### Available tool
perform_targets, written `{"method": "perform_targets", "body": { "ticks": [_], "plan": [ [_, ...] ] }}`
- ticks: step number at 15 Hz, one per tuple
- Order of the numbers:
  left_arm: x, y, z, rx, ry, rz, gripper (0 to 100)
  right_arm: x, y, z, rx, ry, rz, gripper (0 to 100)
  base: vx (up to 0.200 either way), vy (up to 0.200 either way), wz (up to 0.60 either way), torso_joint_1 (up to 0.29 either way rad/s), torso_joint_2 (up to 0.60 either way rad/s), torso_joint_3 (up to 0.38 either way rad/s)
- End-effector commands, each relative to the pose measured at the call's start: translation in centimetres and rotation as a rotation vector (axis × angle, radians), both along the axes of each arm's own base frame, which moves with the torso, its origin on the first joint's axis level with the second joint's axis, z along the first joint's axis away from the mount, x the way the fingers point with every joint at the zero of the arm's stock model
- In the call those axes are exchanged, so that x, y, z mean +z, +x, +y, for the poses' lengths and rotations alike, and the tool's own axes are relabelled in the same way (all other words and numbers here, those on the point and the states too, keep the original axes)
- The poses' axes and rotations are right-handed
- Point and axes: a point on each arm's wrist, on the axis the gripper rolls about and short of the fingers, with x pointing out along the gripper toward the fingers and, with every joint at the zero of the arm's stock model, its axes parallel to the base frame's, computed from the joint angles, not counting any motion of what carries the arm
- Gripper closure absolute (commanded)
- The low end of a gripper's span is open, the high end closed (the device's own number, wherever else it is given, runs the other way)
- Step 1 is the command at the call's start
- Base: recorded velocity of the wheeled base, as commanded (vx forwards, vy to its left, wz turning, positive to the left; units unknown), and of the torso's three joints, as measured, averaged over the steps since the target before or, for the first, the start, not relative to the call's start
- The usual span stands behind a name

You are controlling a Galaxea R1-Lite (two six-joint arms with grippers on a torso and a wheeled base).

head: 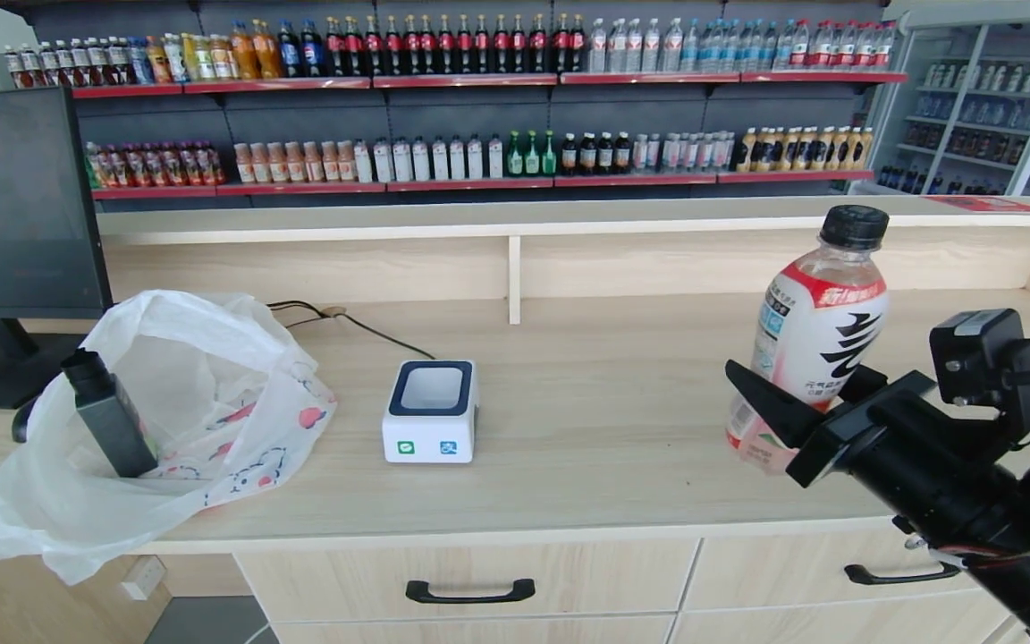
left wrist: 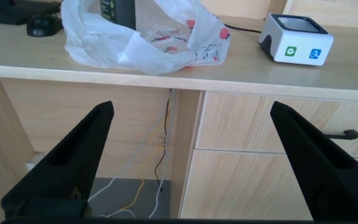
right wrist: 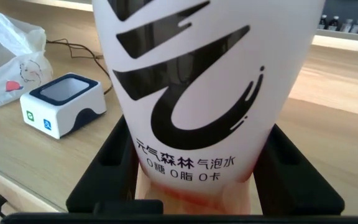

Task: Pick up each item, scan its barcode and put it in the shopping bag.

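A drink bottle point(head: 814, 344) with a white label and black cap leans slightly at the right of the wooden counter point(head: 604, 429). My right gripper point(head: 797, 394) is shut on its lower half, and its base is well clear of the countertop. In the right wrist view the black fingers point(right wrist: 114, 162) press both sides of the bottle point(right wrist: 204, 81). The white shopping bag point(head: 211, 394) lies open at the counter's left with a dark grey container point(head: 108, 416) standing in it. The white barcode scanner point(head: 430, 411) sits mid-counter. My left gripper point(left wrist: 191, 162) hangs open and holding nothing above counter height, before the counter.
A dark monitor point(head: 19, 206) and a black mouse point(left wrist: 42, 25) stand left of the bag. A cable point(head: 372, 331) runs behind the scanner. A raised shelf point(head: 569, 219) backs the counter. Drawers with black handles point(head: 470, 590) are below.
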Motion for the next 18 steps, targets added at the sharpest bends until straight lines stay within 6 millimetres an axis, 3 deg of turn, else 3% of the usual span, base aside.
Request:
{"method": "perform_targets", "body": {
  "ticks": [1, 8, 18],
  "plan": [
    [0.0, 0.0, 0.0, 0.0, -0.001, 0.0, 0, 0.4, -0.3, -0.2, -0.001, 0.008, -0.014, 100, 0.0, 0.2, 0.0, -0.012, 0.0, 0.002],
    [0.0, 0.0, 0.0, 0.002, -0.002, -0.001, 0, 0.8, -0.4, -0.8, -0.022, 0.018, -0.029, 100, 0.0, 0.2, 0.0, 0.006, 0.01, 0.003],
    [0.0, 0.0, 0.0, 0.003, -0.004, 0.0, 0, 1.8, -2.2, -2.1, -0.044, 0.039, -0.077, 100, 0.0, 0.2, 0.0, 0.003, 0.0, 0.002]
  ]
}}
